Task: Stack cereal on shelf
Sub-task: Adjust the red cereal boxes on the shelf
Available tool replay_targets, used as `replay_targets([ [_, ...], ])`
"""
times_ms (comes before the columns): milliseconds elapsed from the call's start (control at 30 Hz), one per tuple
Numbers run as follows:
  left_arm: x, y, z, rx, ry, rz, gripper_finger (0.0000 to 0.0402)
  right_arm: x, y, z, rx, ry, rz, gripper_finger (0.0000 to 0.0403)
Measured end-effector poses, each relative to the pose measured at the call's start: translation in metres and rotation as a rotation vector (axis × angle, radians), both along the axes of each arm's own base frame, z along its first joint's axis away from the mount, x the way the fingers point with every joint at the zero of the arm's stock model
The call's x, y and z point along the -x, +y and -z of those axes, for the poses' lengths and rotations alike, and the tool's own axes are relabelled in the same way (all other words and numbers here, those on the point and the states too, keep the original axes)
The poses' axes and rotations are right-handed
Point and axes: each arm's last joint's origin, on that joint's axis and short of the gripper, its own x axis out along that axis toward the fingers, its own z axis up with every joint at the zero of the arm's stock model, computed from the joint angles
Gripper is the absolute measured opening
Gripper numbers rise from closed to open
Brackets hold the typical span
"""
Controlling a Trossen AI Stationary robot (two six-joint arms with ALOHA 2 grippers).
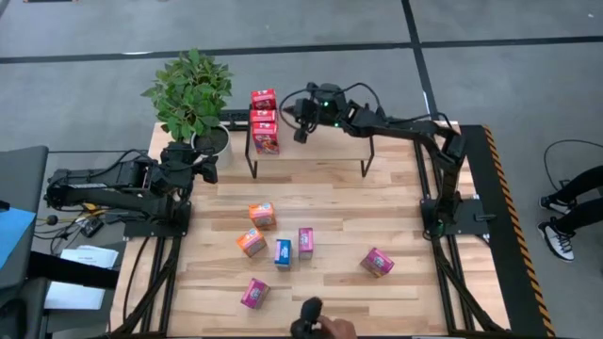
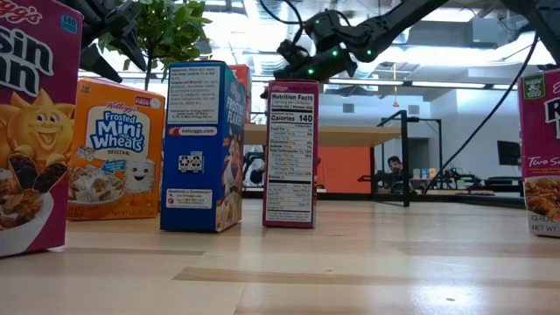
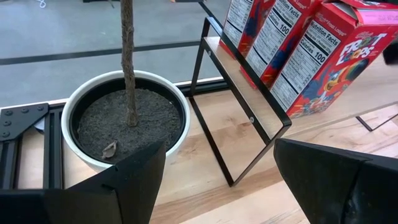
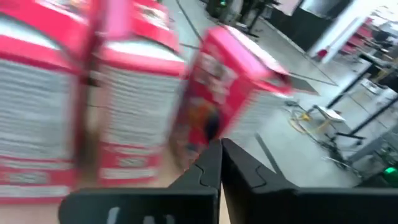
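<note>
Three red cereal boxes [image 1: 264, 121] stand upright in a row on the left end of the light-wood shelf [image 1: 325, 146], at the table's far side. My right gripper [image 1: 301, 130] hovers just to the right of them with its fingers shut [image 4: 221, 162]. The nearest red box [image 4: 230, 87] stands close ahead of it, and they look apart in the high view. My left gripper [image 3: 217, 180] waits open at the table's left, by the plant pot [image 3: 124, 118], with nothing between its fingers. Several more cereal boxes stand loose on the tabletop, among them an orange one [image 1: 263, 215], a blue one [image 1: 283, 252] and a magenta one [image 1: 377, 262].
A potted plant [image 1: 193, 94] stands at the far left, beside the shelf's left legs [image 3: 217, 124]. A person's hand [image 1: 325, 327] with a dark object shows at the table's near edge. The shelf's middle and right part carries nothing.
</note>
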Motion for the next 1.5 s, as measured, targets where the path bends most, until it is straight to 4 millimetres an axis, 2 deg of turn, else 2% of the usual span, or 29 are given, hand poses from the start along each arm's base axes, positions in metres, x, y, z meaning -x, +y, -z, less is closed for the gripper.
replay_targets([
  [233, 0.0, 0.0, 0.0, -0.001, 0.001, 0.0, 0.029, 0.006, -0.032, 0.01, 0.0, -0.08, 0.074, 0.0016],
  [467, 0.0, 0.0, 0.0, 0.003, -0.002, -0.001, 0.029, -0.018, -0.051, 0.011, -0.035, -0.101, 0.085, 0.0041],
  [633, 0.0, 0.0, 0.0, 0.015, -0.017, -0.004, 0.029, -0.033, -0.063, 0.016, -0.05, -0.029, 0.083, 0.0041],
  [800, 0.0, 0.0, 0.0, 0.017, -0.019, -0.004, 0.029, -0.033, -0.066, 0.009, -0.047, -0.023, 0.059, 0.0031],
  [1033, 0.0, 0.0, 0.0, 0.012, -0.009, 0.0, 0.029, -0.034, -0.062, 0.011, -0.075, -0.01, -0.008, 0.002],
  [1367, 0.0, 0.0, 0.001, 0.011, -0.001, 0.0, 0.029, -0.035, -0.059, 0.015, -0.085, 0.039, -0.003, 0.0034],
  [1500, 0.0, 0.0, 0.001, 0.01, 0.002, 0.001, 0.029, -0.028, -0.057, 0.004, -0.087, 0.055, 0.01, 0.0028],
])
